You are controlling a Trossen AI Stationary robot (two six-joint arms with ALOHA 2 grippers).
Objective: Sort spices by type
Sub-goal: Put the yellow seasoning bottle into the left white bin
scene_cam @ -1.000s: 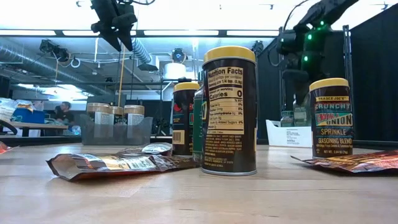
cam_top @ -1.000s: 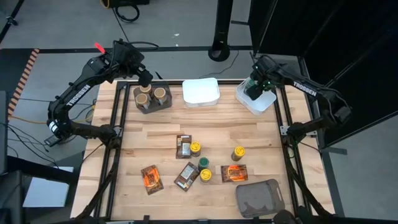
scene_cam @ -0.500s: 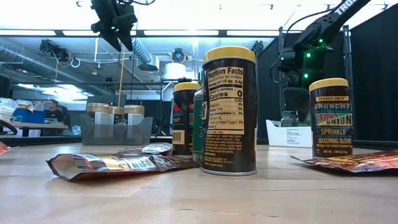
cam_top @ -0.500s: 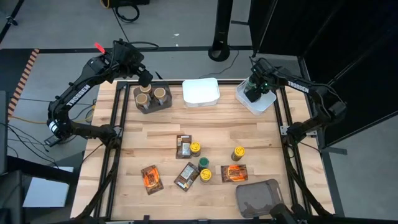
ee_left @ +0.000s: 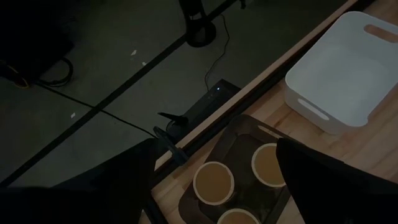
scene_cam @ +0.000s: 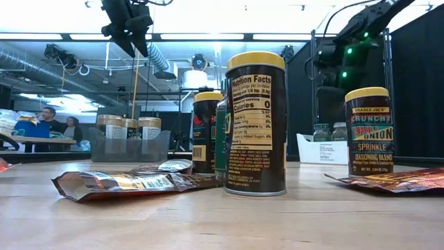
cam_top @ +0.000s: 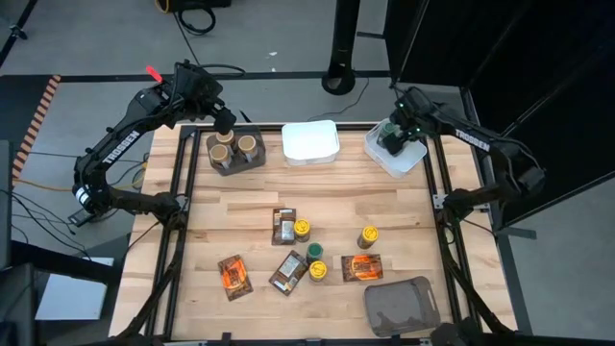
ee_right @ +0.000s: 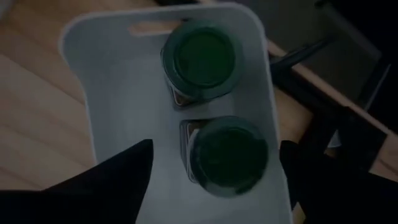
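Up in the top right of the overhead view, the right gripper (cam_top: 396, 135) hangs over the white rectangular plastic tray (cam_top: 415, 159), fingers spread wide and holding nothing. Two round glass jars with green lids (ee_right: 214, 93) stand upright side by side in that tray, directly beneath the fingers. At upper left the left gripper (cam_top: 223, 121) hovers high above the brown-grey bin (ee_left: 239, 134), also wide open and empty; three tan-lidded jars (ee_left: 213, 183) sit in it. Yellow-lidded jars (cam_top: 302, 228) and flat orange and brown packets (cam_top: 362, 266) lie scattered mid-table.
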